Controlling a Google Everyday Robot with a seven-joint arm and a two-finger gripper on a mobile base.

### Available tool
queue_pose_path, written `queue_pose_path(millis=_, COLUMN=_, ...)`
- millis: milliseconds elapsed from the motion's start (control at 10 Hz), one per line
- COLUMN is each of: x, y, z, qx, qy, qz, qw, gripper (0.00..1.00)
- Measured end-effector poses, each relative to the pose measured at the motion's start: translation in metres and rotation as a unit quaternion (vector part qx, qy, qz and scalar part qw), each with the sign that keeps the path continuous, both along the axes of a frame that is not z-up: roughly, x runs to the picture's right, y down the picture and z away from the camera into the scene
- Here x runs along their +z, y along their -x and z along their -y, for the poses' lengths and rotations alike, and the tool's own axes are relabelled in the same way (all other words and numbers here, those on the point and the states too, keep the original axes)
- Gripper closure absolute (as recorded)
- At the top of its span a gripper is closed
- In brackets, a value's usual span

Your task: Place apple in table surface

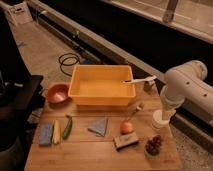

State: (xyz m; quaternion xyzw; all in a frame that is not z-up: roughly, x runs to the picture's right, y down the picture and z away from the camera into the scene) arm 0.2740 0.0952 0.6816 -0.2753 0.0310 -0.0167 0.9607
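1. At the low end of the white arm (185, 86), over the table's right edge: the gripper (159, 121), pointing down, jaws spread wide, nothing between them.
2. Just left of it and apart from it, resting on the table surface (100, 154): the apple (126, 127), orange-red with a paler patch, free of any grip.
3. Slanting from behind the apple toward the bin: a thin pale stick-like thing (136, 110); cannot tell what.
4. Right in front of the apple, toward the near edge: a dark block (126, 142) with a paler top, lying flat.
5. To the right of that block, below the gripper, near the front right corner: a dark purple grape bunch (152, 146).
6. Left of the apple, about mid-table: a grey-blue triangular piece (99, 126), flat on the slats.
7. Farther left, side by side with long sides roughly parallel: a green vegetable (67, 128), a yellow cob-like piece (56, 132), a blue sponge (46, 134).
8. Across the back half of the table: a big yellow-orange bin (100, 99), open-topped, with a white-handled tool (141, 79) laid over its back right corner.
9. Just beside the bin's left wall: an orange-red bowl (56, 93).
10. To the right of the bin: a small dark thing (147, 86), too dim to name.
11. Beyond the table, on the speckled floor: a looped dark cable (69, 62).
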Motion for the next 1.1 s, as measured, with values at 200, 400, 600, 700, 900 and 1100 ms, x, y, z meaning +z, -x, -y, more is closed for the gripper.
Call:
queue_pose_path(millis=200, x=0.005, y=0.029, z=0.003, qx=-0.038, qy=0.007, qz=0.014, qw=0.9992, gripper=0.35)
queue_pose_path(millis=400, x=0.013, y=0.089, z=-0.004, qx=-0.087, qy=0.021, qz=0.068, qw=0.9936, gripper=0.35)
queue_pose_path(millis=600, x=0.015, y=0.101, z=-0.006, qx=-0.097, qy=0.021, qz=0.084, qw=0.9916, gripper=0.35)
queue_pose_path(millis=700, x=0.014, y=0.099, z=-0.006, qx=-0.096, qy=0.021, qz=0.083, qw=0.9918, gripper=0.35)
queue_pose_path(millis=900, x=0.015, y=0.100, z=-0.006, qx=-0.094, qy=0.021, qz=0.083, qw=0.9919, gripper=0.35)
queue_pose_path(millis=1100, x=0.021, y=0.101, z=-0.012, qx=-0.085, qy=0.034, qz=0.082, qw=0.9924, gripper=0.35)
